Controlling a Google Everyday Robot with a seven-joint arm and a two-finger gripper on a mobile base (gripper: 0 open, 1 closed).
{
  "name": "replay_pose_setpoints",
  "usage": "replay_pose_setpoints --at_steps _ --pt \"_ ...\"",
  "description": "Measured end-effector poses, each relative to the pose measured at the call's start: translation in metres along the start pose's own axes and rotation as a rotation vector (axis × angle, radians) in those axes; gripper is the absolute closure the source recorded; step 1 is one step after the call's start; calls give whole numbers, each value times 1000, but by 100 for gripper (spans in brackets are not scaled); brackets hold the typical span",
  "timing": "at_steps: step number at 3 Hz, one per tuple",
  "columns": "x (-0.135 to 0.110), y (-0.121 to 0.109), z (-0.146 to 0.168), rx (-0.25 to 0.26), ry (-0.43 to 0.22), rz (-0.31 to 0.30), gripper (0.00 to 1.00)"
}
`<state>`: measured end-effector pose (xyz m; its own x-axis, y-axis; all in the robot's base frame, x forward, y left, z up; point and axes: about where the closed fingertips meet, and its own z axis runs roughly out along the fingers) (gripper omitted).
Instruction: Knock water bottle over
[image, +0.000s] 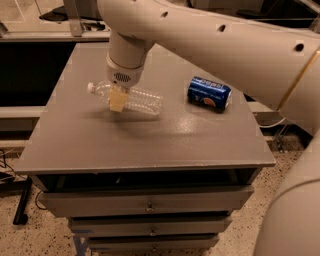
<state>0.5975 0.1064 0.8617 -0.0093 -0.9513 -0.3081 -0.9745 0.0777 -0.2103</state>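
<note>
Blue Pepsi can (209, 93) on its side, grey table (150, 145) — drawers (147, 205) beneath, speckled floor (50, 240)

A: where's the open room on that table (150, 145)?

B: front half is bare, left side too; gripper (118, 101) hangs mid-table right at the lying water bottle (145, 102); Pepsi can (209, 93) lies well apart to the right, open gap between them; the arm (225, 45) crosses above the back right
</note>
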Motion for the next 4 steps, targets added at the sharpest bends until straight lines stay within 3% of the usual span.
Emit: replay_pose_setpoints --at_steps 1,2,3,4 --pt "-1 4 5 1 -5 4 13" --pt "-1 8 12 -9 3 -9 0" --pt "0 10 12 -11 5 -10 0" --pt "12 9 7 -17 -79 55 0"
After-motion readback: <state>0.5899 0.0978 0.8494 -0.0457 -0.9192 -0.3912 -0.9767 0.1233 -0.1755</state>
